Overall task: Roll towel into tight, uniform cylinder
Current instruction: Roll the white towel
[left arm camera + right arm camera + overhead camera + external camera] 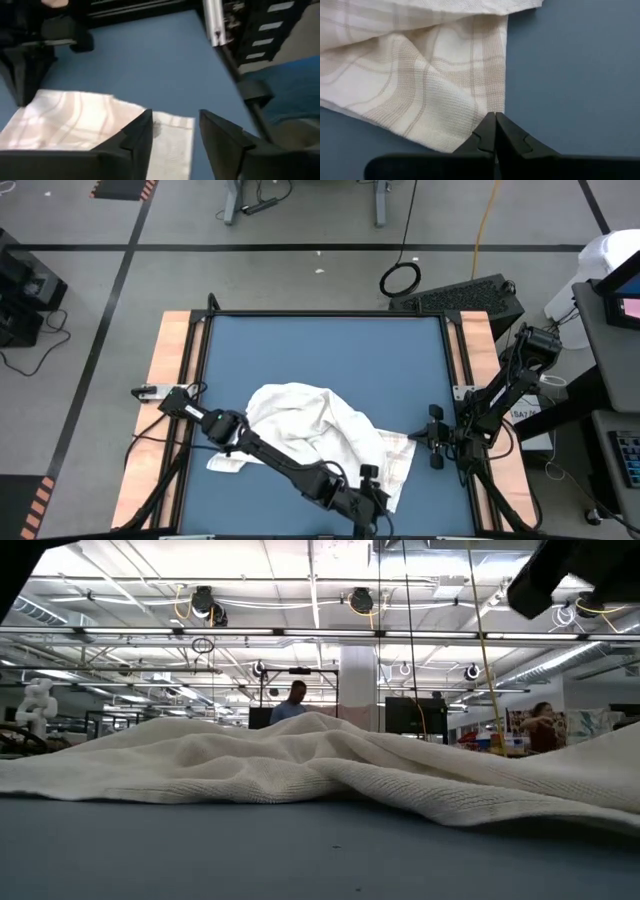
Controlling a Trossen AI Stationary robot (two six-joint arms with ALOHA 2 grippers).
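The towel [315, 425] lies crumpled and unrolled on the blue mat [320, 350] of the bench [172, 340], bunched into a loose mound toward the near middle with one flat checked corner trailing out toward the right arm's side and another small flap poking out near the left arm; no cylinder is started, so I judge the task to be at its very beginning, with flattening probably needed first; from the low view the cloth reads as soft rumpled folds [300, 755] sprawled across the mat; the left tool [172, 137] hangs just over the near edge of the towel, its two dark fingers [137, 132] standing apart with a strip of cloth showing in the gap and nothing clamped, which suits either a release or an approach to that edge; its arm reaches diagonally across the cloth in the high view; the right tool [495, 132] sits low at the towel's checked corner with its fingers pressed together, and the cloth runs right into their tips, so it seems to be pinching that corner; beyond the bench the low view shows an open workshop with people [293, 700] standing far off.
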